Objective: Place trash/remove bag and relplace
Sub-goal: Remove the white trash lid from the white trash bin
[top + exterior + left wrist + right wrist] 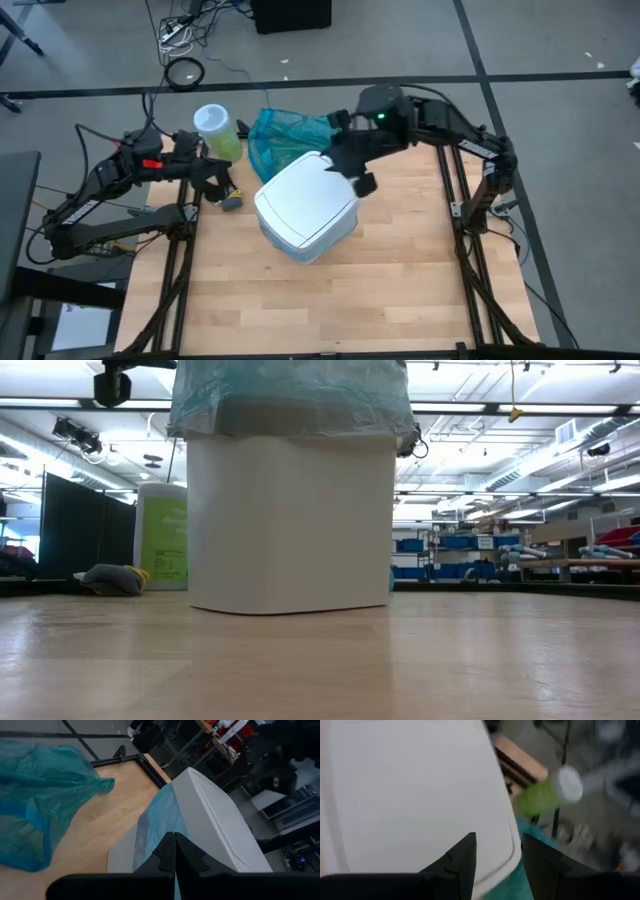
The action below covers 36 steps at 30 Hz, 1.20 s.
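Observation:
A white bin (pixel 305 215) stands mid-table with its white lid (pixel 300 190) down. The light sky-blue bag (pixel 290 400) lines it, folded out over the rim (pixel 155 825). No trash shows. My right gripper (pixel 362 182) hovers open at the lid's far right corner, and the lid's edge (pixel 509 851) shows between its fingers (pixel 498 862). My left gripper (pixel 215 185) waits shut to the bin's left (pixel 175 857), apart from it. My right gripper stands over the lid's edge (pixel 509 851), coming slanting down from the table's far right. I cannot tell whether its fingers touch the lid.
A darker teal plastic bag (pixel 285 135) lies crumpled behind the bin at the far edge. A green canister with a white cap (pixel 215 130) stands far left. A small grey and yellow object (pixel 232 202) lies by my left gripper. Bare wood stretches toward the near edge.

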Available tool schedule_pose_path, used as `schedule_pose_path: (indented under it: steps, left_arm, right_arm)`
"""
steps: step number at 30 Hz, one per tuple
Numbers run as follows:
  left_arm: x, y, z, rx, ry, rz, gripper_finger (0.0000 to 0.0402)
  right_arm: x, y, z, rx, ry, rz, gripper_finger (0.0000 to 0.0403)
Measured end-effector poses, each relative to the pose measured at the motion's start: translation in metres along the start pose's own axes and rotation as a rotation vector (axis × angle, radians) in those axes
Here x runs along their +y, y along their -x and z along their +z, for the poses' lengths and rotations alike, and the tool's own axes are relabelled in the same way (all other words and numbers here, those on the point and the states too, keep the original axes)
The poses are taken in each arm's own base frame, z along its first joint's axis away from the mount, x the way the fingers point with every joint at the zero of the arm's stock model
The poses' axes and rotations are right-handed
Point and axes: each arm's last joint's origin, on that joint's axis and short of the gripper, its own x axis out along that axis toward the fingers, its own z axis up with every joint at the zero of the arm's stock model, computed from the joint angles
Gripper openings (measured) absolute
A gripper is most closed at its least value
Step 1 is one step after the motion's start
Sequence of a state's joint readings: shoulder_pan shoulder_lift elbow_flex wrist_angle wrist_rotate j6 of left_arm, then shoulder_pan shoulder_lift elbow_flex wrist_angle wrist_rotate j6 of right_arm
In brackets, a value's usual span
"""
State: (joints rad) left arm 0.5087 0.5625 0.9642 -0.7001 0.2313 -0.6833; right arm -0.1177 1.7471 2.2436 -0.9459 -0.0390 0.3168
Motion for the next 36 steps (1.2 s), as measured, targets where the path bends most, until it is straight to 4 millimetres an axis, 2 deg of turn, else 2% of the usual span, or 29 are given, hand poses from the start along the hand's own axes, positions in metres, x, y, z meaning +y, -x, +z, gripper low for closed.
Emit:
schedule_pose_path:
  steps: [4, 6, 8, 12, 19, 24, 28, 32, 34, 36]
  left_arm:
    - [0.000, 0.000, 0.000, -0.001, -0.028, 0.000, 0.0005]
    - [0.000, 0.000, 0.000, -0.001, -0.050, -0.001, 0.0005]
    - [0.000, 0.000, 0.000, -0.001, -0.052, -0.001, 0.0005]
    - [0.000, 0.000, 0.000, -0.006, -0.052, 0.009, 0.0005]
    - [0.001, 0.000, 0.001, -0.018, -0.091, 0.024, 0.0005]
    - [0.001, 0.000, 0.001, -0.026, -0.096, 0.036, 0.0005]
    - [0.001, 0.000, 0.001, -0.026, -0.095, 0.035, 0.0005]
    - [0.001, 0.000, 0.001, -0.028, -0.096, 0.040, 0.0005]
    - [0.001, 0.000, 0.001, -0.037, -0.084, 0.050, 0.0005]
    - [0.002, -0.001, 0.002, -0.044, -0.057, 0.059, 0.0005]
  right_arm:
    - [0.002, 0.027, -0.006, 0.070, 0.426, 0.050, 0.0142]
    - [0.000, 0.030, -0.012, 0.122, 0.594, 0.057, 0.0141]
    - [-0.001, 0.031, -0.014, 0.145, 0.682, 0.063, 0.0142]
    - [-0.005, 0.023, -0.015, 0.168, 0.786, 0.075, 0.0142]
    - [-0.013, -0.012, -0.030, 0.338, 1.098, 0.095, 0.0137]
    - [-0.013, -0.016, -0.030, 0.363, 1.289, 0.027, 0.0137]
    - [-0.004, -0.012, -0.023, 0.301, 1.394, -0.082, 0.0137]
    - [0.004, 0.013, -0.011, 0.188, 1.438, -0.182, 0.0137]
    - [0.002, 0.017, -0.006, 0.159, 1.361, -0.240, 0.0137]
    - [-0.005, 0.016, -0.002, 0.115, 1.160, -0.283, 0.0137]
